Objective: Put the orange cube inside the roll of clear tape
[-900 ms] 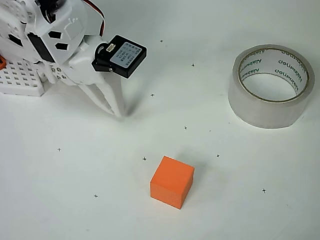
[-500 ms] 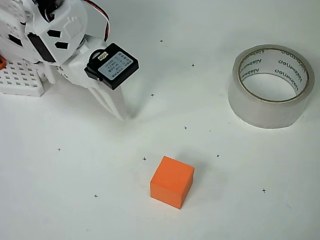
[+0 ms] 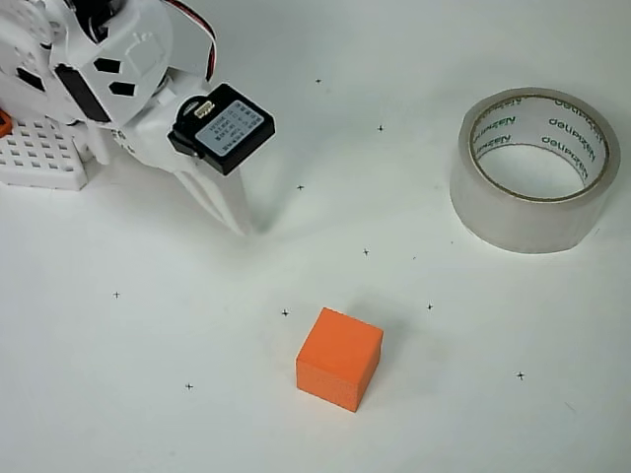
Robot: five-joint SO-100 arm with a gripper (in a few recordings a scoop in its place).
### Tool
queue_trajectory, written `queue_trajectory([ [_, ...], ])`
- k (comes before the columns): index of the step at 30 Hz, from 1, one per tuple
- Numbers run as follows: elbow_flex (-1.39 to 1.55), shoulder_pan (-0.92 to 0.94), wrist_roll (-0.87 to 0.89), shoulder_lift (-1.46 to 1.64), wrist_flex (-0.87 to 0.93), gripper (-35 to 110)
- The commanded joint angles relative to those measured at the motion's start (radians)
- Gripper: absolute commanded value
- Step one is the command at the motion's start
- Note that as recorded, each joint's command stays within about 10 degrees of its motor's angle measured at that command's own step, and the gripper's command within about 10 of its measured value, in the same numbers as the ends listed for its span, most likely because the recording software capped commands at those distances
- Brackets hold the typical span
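Observation:
The orange cube (image 3: 339, 358) rests on the white table in the lower middle of the overhead view, with nothing touching it. At the upper right lies the roll of clear tape (image 3: 535, 168), flat on the table, its white core with green lettering facing up and its hole empty. My gripper (image 3: 238, 227) comes down from the white arm at the upper left. Its white fingers (image 3: 219, 197) lie together as one wedge with nothing between them, tips near the table. The tips are up and to the left of the cube, well apart from it and far from the tape.
A white perforated block (image 3: 39, 156) with a tiny orange piece (image 3: 4, 122) sits at the left edge, partly under the arm. Small black cross marks dot the table. Open surface lies between gripper, cube and tape.
Since 0.9 s ago the wrist has shifted slightly left. Nothing has moved in the last half second. Cube and tape are unmoved.

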Motion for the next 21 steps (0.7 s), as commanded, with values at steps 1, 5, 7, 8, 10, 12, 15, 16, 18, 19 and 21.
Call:
queue_trajectory([
  [1,-0.031,-0.008,-0.002,0.02,-0.046,0],
  [5,-0.031,-0.008,-0.011,0.021,-0.057,0],
  [7,-0.031,-0.008,-0.014,0.021,-0.066,0],
  [8,-0.031,-0.008,-0.017,0.021,-0.069,0],
  [10,-0.032,-0.008,-0.02,0.021,-0.069,0],
  [12,-0.034,-0.006,-0.025,0.021,-0.069,0],
  [15,-0.034,-0.005,-0.032,0.017,-0.069,0],
  [16,-0.034,-0.005,-0.032,0.017,-0.069,0],
  [18,-0.034,-0.005,-0.034,0.017,-0.069,0],
  [19,-0.035,-0.005,-0.043,0.017,-0.069,0],
  [21,-0.066,-0.006,-0.049,-0.032,-0.069,0],
])
